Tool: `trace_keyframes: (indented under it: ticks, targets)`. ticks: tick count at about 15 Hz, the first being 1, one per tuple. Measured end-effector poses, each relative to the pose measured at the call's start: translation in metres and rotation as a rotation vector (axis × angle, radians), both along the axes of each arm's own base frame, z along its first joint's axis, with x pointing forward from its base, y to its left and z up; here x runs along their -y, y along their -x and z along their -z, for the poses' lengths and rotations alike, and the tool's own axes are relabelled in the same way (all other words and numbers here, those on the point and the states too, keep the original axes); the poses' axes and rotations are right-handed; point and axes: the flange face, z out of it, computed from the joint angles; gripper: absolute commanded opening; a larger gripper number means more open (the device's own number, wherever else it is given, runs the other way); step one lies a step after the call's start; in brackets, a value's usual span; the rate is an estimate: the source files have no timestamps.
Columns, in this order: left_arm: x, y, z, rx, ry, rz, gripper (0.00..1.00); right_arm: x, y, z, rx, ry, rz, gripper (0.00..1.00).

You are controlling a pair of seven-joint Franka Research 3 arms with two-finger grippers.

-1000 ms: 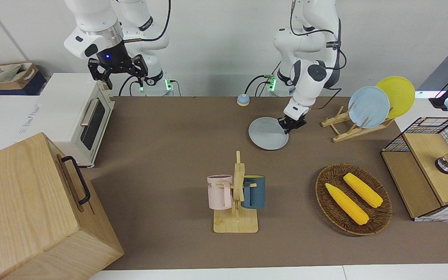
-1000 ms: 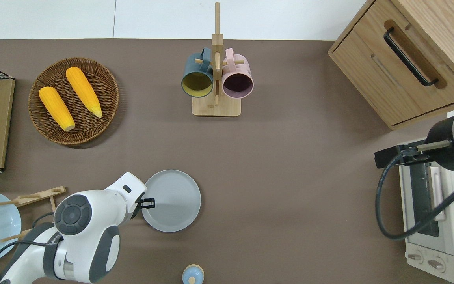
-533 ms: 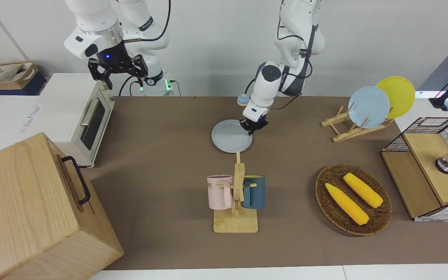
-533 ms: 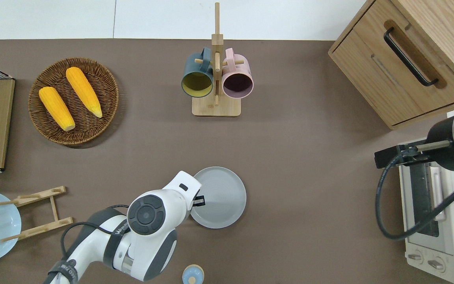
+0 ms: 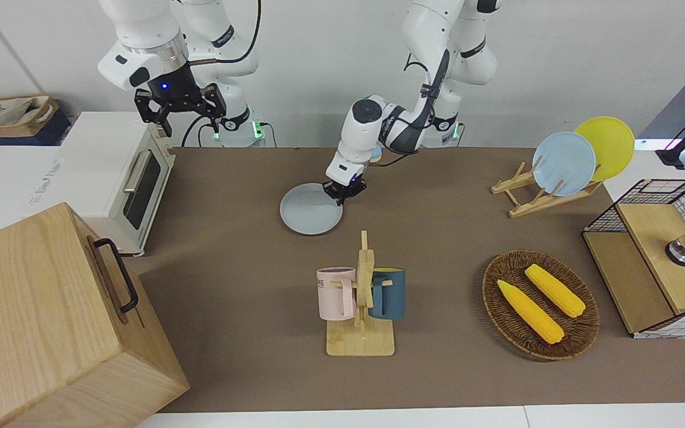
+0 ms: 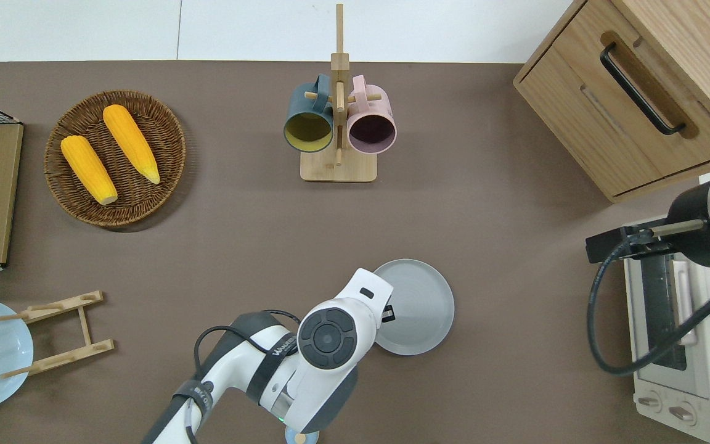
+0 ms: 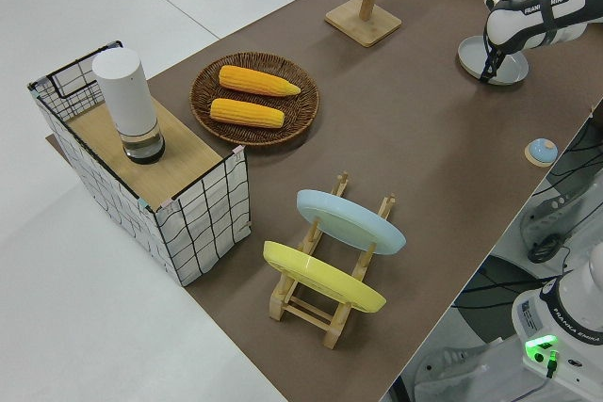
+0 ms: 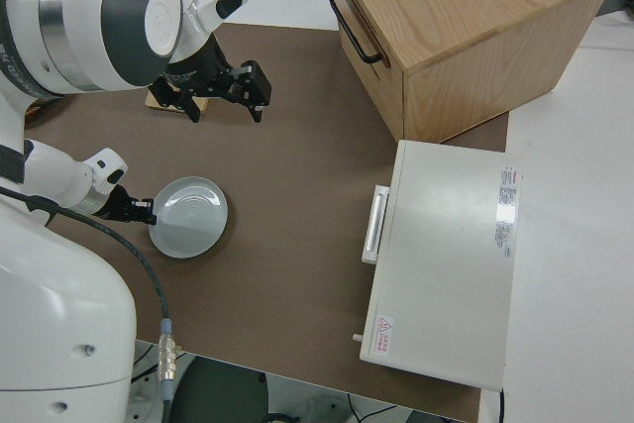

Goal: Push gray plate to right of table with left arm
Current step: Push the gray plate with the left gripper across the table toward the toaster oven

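Observation:
The gray plate [image 5: 311, 209] [image 6: 420, 302] lies flat on the brown table [image 5: 229, 249], about midway along it and nearer to the robots than the mug rack. It also shows in the left side view [image 7: 497, 56] and the right side view [image 8: 190, 217]. My left gripper [image 5: 344, 191] [image 6: 387, 313] [image 8: 139, 210] is low at the plate's rim, on the edge toward the left arm's end. The right arm is parked, its gripper [image 5: 191, 122] [image 8: 223, 106] open and empty.
A mug rack [image 6: 338, 123] holds a pink and a blue mug. A wicker basket [image 5: 540, 304] holds two corn cobs. A plate rack [image 5: 541, 196] holds a light-blue and a yellow plate. A toaster oven [image 5: 122, 178] and wooden cabinet [image 5: 51, 321] stand at the right arm's end.
My left gripper has swept along the table toward the right arm's end, and the gray plate has slid that way with it. The right arm has not moved.

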Motion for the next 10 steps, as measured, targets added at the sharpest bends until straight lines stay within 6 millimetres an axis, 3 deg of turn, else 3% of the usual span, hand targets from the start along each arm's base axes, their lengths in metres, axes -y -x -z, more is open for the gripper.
trace_keyframes:
  ticks: [10]
  targets:
    - [0.090,-0.003,0.001,0.010,0.046,-0.071,0.04,0.000,0.000,0.000,0.000,0.000,0.000,0.983]
